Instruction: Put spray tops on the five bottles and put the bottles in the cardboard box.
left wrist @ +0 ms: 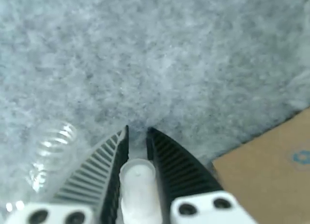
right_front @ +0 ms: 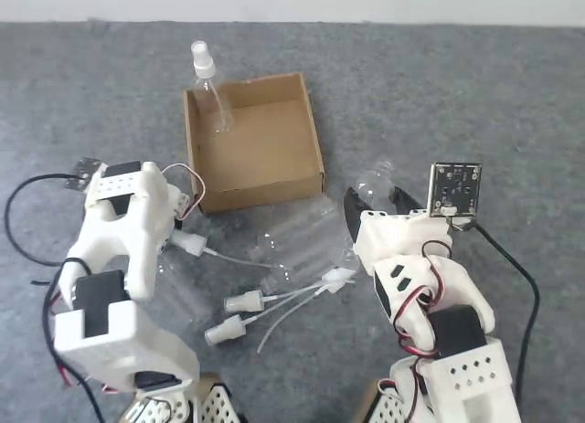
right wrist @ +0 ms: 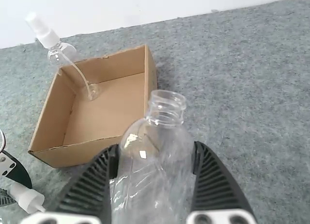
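The cardboard box stands open at the table's far middle. A clear bottle with a white spray top leans in its far left corner, also seen as the capped bottle. My left gripper is shut on a white spray top, low over the carpet by the box's near left corner. In the high view that spray top trails its thin tube rightward. My right gripper is shut on an uncapped clear bottle, neck pointing away from me.
Three loose spray tops lie between the arms. Clear uncapped bottles lie on the grey carpet in front of the box; one bottle lies beside my left gripper. Cables run beside both arms.
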`<move>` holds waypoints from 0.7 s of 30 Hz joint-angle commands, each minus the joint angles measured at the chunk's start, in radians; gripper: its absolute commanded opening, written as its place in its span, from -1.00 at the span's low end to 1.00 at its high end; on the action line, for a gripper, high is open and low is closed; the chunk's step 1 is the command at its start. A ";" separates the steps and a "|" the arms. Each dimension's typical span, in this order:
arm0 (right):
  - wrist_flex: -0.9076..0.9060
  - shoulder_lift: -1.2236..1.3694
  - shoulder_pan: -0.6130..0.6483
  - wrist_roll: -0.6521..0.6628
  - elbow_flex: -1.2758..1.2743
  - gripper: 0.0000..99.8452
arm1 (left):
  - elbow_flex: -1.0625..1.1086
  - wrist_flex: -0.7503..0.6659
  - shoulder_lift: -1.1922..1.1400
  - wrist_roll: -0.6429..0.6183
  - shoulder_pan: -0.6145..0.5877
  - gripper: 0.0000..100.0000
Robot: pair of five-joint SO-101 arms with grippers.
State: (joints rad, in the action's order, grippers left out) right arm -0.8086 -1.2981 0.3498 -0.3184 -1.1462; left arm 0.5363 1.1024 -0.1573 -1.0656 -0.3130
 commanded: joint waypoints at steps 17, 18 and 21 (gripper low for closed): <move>0.027 -0.021 -0.005 0.012 0.011 -0.94 | -0.117 0.146 0.319 0.273 -0.138 -0.98; 0.027 -0.021 -0.004 0.012 0.011 -0.94 | -0.117 0.147 0.345 0.298 -0.153 -0.98; 0.027 -0.021 -0.004 0.012 0.011 -0.94 | -0.110 0.147 0.436 0.382 -0.195 -0.98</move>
State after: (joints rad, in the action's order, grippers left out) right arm -0.8086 -1.2981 0.3498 -0.3184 -1.1462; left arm 0.4718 1.2375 0.1527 -0.7557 -0.4772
